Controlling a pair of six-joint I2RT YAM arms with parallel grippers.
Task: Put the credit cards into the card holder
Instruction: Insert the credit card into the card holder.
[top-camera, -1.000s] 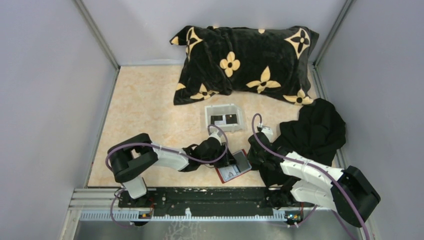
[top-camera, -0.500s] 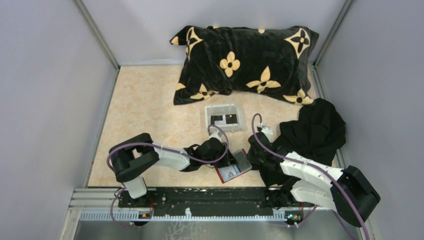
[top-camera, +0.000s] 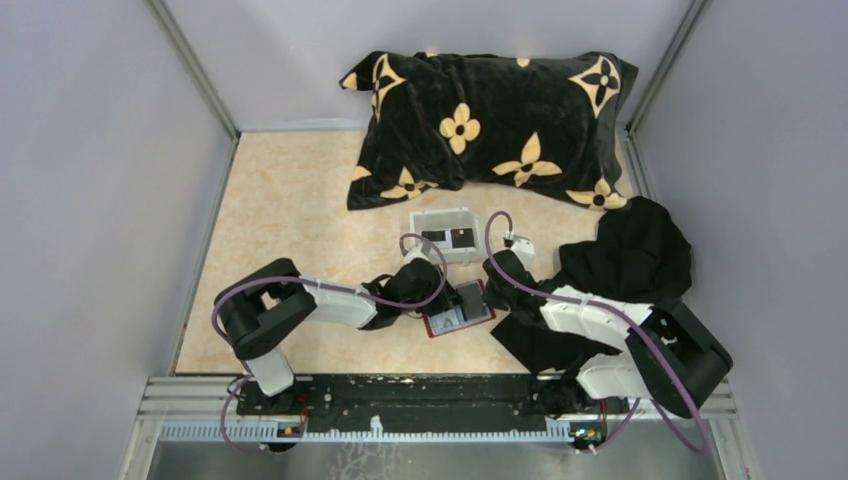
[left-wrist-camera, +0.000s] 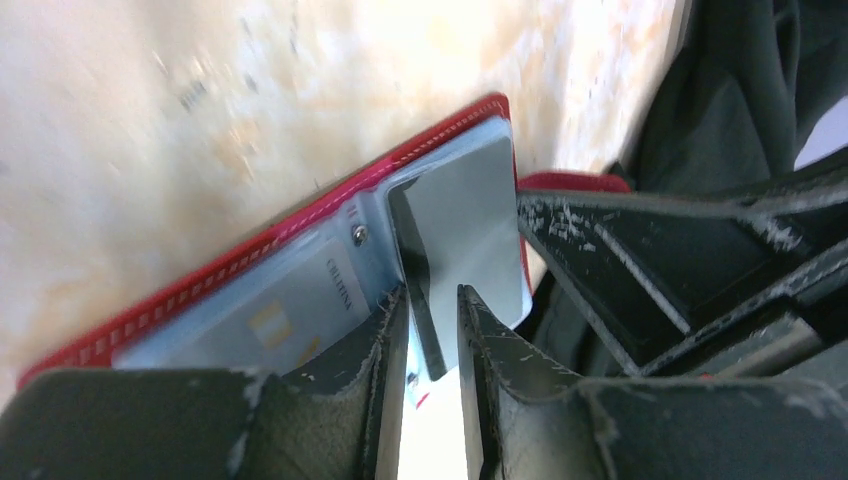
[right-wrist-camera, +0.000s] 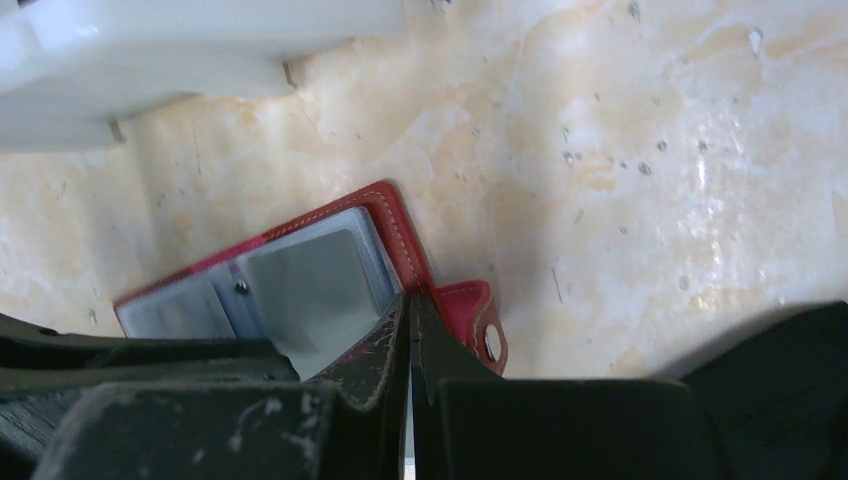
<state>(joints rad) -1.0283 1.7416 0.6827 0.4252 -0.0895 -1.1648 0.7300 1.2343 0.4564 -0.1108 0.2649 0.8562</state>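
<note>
The red card holder (top-camera: 462, 312) lies open on the table, its greyish pockets facing up. A pale credit card (left-wrist-camera: 280, 320) sits in one pocket. In the left wrist view another credit card (left-wrist-camera: 418, 270) is mostly inside the holder's other pocket, its dark edge sticking out. My left gripper (left-wrist-camera: 432, 292) straddles this card with its jaws a narrow way apart. The card lies flat and a gap shows between the fingers. My right gripper (right-wrist-camera: 410, 298) is shut, its tips on the holder's red rim (right-wrist-camera: 395, 225) beside the snap tab (right-wrist-camera: 480, 320). A black credit card (top-camera: 437, 238) lies in the white tray (top-camera: 445, 218).
A black pillow with yellow flowers (top-camera: 490, 125) lies at the back of the table. Black cloth (top-camera: 625, 265) is heaped at the right, under and beside my right arm. Grey walls close in both sides, and the white tray stands just beyond the holder.
Both grippers and the card holder have shifted away from the near edge and a little left, toward the white tray. My left jaws have narrowed slightly.
</note>
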